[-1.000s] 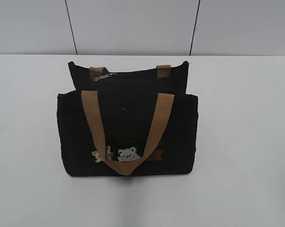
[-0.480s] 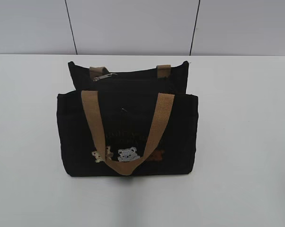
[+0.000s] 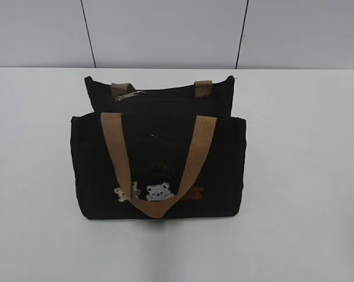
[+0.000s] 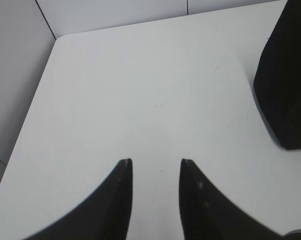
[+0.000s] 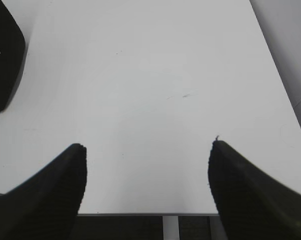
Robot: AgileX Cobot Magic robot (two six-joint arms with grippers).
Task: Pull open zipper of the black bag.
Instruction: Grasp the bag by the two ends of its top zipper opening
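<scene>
No change: black bag [image 3: 159, 167] untouched.

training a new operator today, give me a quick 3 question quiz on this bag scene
1. True or false: the silvery pull tab sits near the left end of the zipper in the exterior view.
2. Which is holding the black bag? A) left hand B) right hand C) neither
3. Fill in: the tan handle hangs down over the bag's ____ face.

Key
1. True.
2. C. Both hands are open over the bare white table, the right one wider.
3. Front; its loop reaches the bear patches.
</scene>
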